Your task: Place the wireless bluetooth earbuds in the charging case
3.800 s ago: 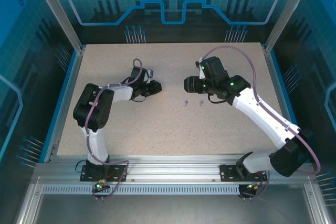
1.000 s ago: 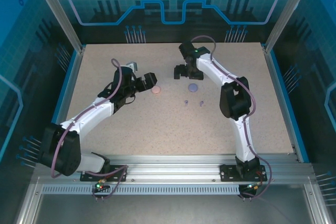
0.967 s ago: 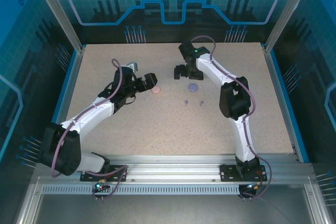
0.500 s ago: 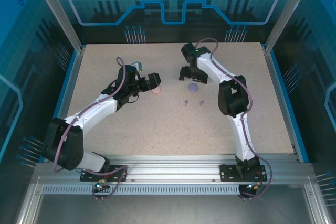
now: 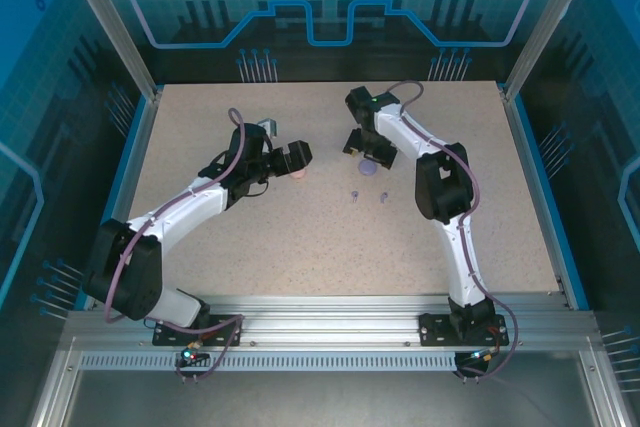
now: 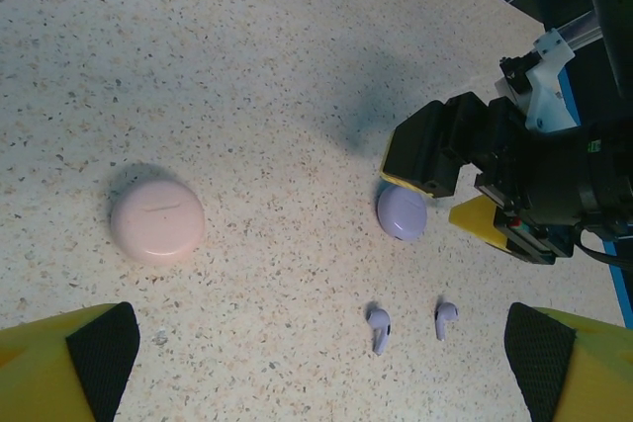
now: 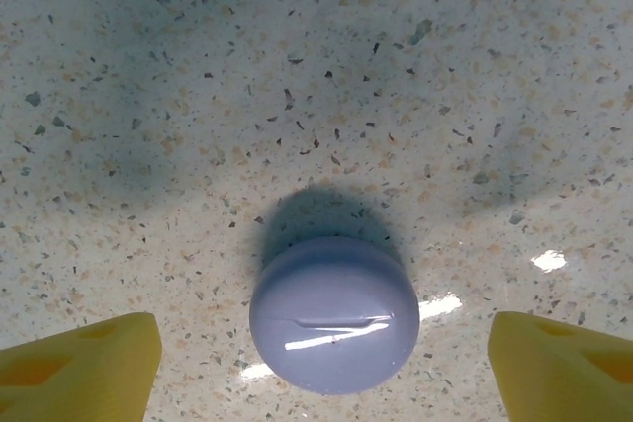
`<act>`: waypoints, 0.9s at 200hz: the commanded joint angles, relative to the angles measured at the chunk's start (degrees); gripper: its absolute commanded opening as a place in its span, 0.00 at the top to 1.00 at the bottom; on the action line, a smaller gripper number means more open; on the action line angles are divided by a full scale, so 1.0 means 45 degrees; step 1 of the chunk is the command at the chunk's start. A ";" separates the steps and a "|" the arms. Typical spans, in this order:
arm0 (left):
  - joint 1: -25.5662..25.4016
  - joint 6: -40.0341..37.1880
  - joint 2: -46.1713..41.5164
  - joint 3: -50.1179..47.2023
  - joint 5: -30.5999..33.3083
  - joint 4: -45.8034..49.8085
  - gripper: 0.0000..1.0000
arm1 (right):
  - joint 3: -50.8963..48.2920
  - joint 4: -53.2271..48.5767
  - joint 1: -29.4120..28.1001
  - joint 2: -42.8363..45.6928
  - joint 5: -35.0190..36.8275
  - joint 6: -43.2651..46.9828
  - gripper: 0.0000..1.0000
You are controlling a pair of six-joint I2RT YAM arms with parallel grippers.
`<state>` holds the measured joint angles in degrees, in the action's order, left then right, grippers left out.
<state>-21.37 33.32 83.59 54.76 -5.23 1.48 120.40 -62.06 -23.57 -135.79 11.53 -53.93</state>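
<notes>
Purple case (image 7: 334, 315): is lying flat on the speckled table (image 5: 300, 247), with a thin seam showing across its rounded top. From overhead the right arm is covering part of it.

Right gripper (image 7: 321, 368): is hanging directly over the purple case with its jaws spread wide. One yellow finger (image 7: 79, 363) is standing off each side of the case without touching it, and the gripper is holding nothing. The frame edge is cutting off both fingers, and its height above the case is not showing clearly.

Earbuds: two purplish-grey ones (image 6: 379, 327) (image 6: 445, 317) are lying on the table near the purple case, on its side toward the arm bases. They are apart from it and from each other. From overhead they are showing very small, but the left gripper's camera is showing their stems pointing toward the arm bases.

Pink case (image 6: 157, 222): is lying flat, well to the left of the purple case. From overhead the left arm's tip is overlapping its edge.

Left gripper (image 6: 318, 361): is hovering left of the purple case, by the pink one, with its jaws wide apart and nothing held. Only its padded fingertips (image 6: 99, 358) are showing, at the bottom corners of its own camera's view.
</notes>
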 commanded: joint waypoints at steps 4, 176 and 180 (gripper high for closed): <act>-0.0135 0.0018 0.0140 0.0390 -0.0311 0.0220 0.01 | -0.0098 -0.0115 0.0063 -0.0581 -0.0187 -0.0582 0.16; 0.0366 -0.0836 -0.0632 0.0240 0.1107 0.0854 0.01 | -0.0474 0.0256 -0.0016 -0.0973 -0.0410 -0.0388 0.40; 0.0399 -0.0848 -0.0695 0.0144 0.1017 0.0752 0.01 | -0.0529 0.0318 -0.0011 -0.0946 -0.0421 -0.0339 0.41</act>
<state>-20.93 29.23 83.61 56.42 -1.96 5.98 120.22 -61.21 -23.57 -139.31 10.09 -55.51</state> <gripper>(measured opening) 0.989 0.623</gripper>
